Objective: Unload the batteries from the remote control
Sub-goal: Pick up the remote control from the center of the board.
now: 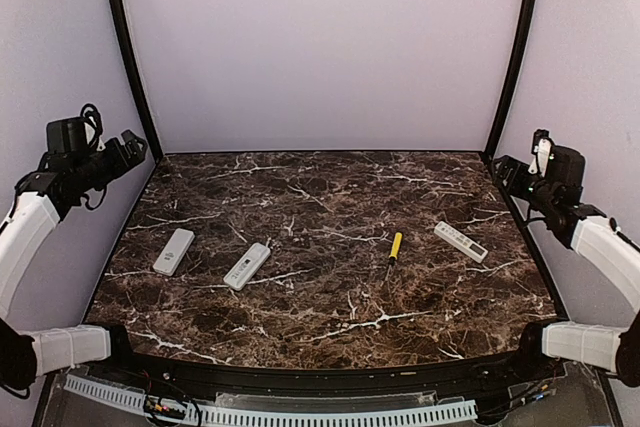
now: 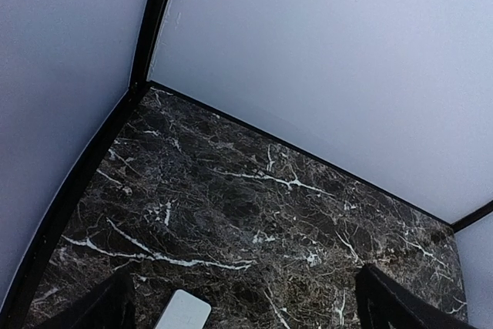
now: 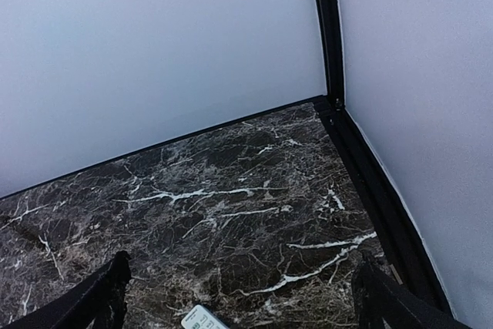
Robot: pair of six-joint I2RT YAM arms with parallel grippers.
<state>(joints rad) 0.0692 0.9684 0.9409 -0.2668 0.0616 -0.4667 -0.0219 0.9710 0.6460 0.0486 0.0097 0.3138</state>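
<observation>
Three white remote controls lie flat on the dark marble table: one at the left (image 1: 174, 251), one beside it (image 1: 247, 266), and one at the right (image 1: 461, 242). No batteries show in any view. My left gripper (image 1: 133, 146) hangs open high over the table's left edge. In its wrist view the gripper (image 2: 245, 273) holds nothing, and an end of the left remote (image 2: 183, 312) shows below. My right gripper (image 1: 510, 173) is raised over the right edge, open and empty (image 3: 242, 258), with a tip of the right remote (image 3: 202, 319) under it.
A yellow-handled screwdriver (image 1: 394, 248) lies between the middle and right remotes. Pale walls with black corner posts (image 1: 126, 47) enclose the table on three sides. A white cable strip (image 1: 300, 414) runs along the near edge.
</observation>
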